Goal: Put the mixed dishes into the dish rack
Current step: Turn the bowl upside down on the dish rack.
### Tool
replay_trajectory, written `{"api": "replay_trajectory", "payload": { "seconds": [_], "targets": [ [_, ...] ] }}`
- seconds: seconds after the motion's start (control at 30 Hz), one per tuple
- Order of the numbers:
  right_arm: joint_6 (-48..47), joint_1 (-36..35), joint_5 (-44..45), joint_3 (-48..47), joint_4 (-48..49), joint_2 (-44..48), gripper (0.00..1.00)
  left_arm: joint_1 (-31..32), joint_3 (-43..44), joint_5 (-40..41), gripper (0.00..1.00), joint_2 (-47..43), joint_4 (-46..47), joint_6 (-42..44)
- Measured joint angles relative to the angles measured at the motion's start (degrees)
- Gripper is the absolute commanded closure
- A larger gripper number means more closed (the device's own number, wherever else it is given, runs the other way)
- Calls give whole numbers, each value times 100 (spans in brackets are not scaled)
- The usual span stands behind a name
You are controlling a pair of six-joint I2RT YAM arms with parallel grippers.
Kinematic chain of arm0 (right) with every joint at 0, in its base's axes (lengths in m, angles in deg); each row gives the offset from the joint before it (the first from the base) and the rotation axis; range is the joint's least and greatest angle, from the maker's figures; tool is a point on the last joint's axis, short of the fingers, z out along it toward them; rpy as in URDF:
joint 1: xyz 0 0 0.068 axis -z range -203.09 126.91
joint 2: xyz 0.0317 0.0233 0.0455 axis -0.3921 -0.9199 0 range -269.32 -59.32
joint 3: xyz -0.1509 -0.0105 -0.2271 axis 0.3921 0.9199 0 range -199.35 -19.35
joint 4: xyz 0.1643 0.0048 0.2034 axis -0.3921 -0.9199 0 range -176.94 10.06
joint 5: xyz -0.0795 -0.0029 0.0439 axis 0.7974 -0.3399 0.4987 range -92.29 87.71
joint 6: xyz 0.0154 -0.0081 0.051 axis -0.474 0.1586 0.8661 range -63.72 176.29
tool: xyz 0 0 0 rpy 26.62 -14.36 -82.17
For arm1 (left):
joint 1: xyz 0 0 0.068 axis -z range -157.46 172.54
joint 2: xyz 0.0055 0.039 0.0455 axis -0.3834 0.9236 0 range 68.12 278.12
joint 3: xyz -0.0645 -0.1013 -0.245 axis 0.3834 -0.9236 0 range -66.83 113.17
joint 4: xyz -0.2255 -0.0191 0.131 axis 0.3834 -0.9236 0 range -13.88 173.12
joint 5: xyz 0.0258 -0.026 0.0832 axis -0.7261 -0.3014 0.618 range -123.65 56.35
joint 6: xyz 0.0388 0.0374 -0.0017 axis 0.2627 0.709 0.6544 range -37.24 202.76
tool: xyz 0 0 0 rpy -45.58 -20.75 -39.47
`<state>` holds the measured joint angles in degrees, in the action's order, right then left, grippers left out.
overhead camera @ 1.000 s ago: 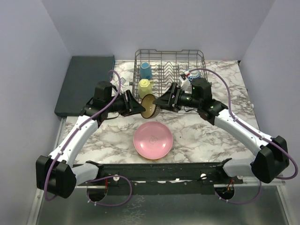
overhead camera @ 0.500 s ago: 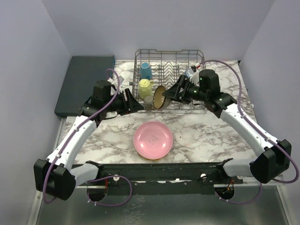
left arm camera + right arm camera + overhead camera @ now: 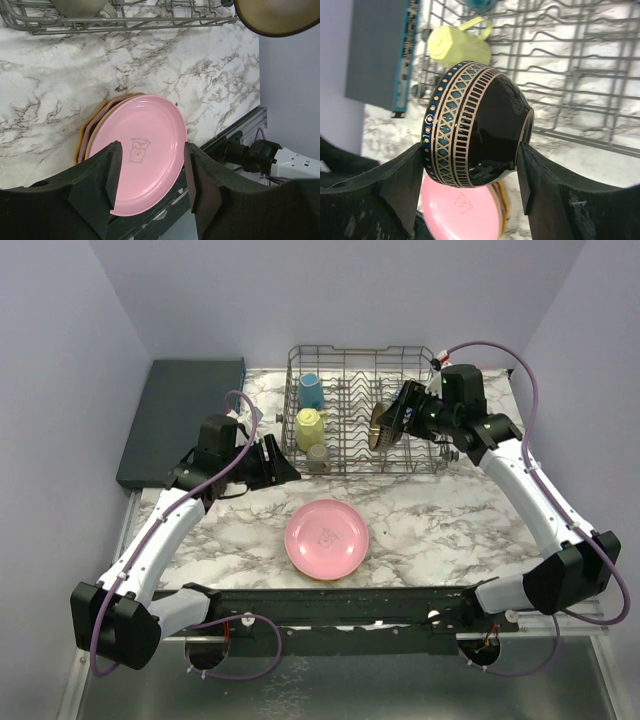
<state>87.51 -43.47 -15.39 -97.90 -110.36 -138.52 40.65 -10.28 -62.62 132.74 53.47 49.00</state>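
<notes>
My right gripper [image 3: 392, 425] is shut on a small dark bowl [image 3: 475, 125] with a blue and gold patterned band, one finger on its rim and the other on its foot. The bowl [image 3: 381, 428] hangs on its side over the middle of the grey wire dish rack [image 3: 362, 410]. Its tan inside shows in the left wrist view [image 3: 280, 17]. A yellow mug [image 3: 310, 426], a blue mug [image 3: 311, 390] and a grey-green mug [image 3: 317, 456] stand in the rack's left end. My left gripper [image 3: 285, 465] is open and holds nothing, in front of the rack's left corner. A pink plate [image 3: 326, 538] tops a stack near the front.
A flat dark teal slab [image 3: 180, 420] lies left of the rack. Under the pink plate [image 3: 145, 150] show the rims of tan and yellow plates. The black arm rail [image 3: 340, 605] runs along the table's near edge. Purple walls close in both sides.
The right gripper has carried the bowl from the rack's front edge back and to the right, over the rack. The left gripper has opened wider and drawn back a little.
</notes>
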Motion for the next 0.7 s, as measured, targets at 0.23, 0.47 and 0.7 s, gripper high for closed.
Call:
{"api": "replay_trajectory", "payload": {
  "seconds": [0.23,0.47,0.7],
  "targets": [
    [-616,15,756,-468,-555,-448,87,0,-81,144,43,-2,-28,153],
    [-1060,15,1458,-925,-855,-879,100,0,-240,212,44,-2,-55,286],
    [-1388,15,1947,-1327,-1045,-1333,100,0,-361,256,45,-13,-81,391]
  ]
}}
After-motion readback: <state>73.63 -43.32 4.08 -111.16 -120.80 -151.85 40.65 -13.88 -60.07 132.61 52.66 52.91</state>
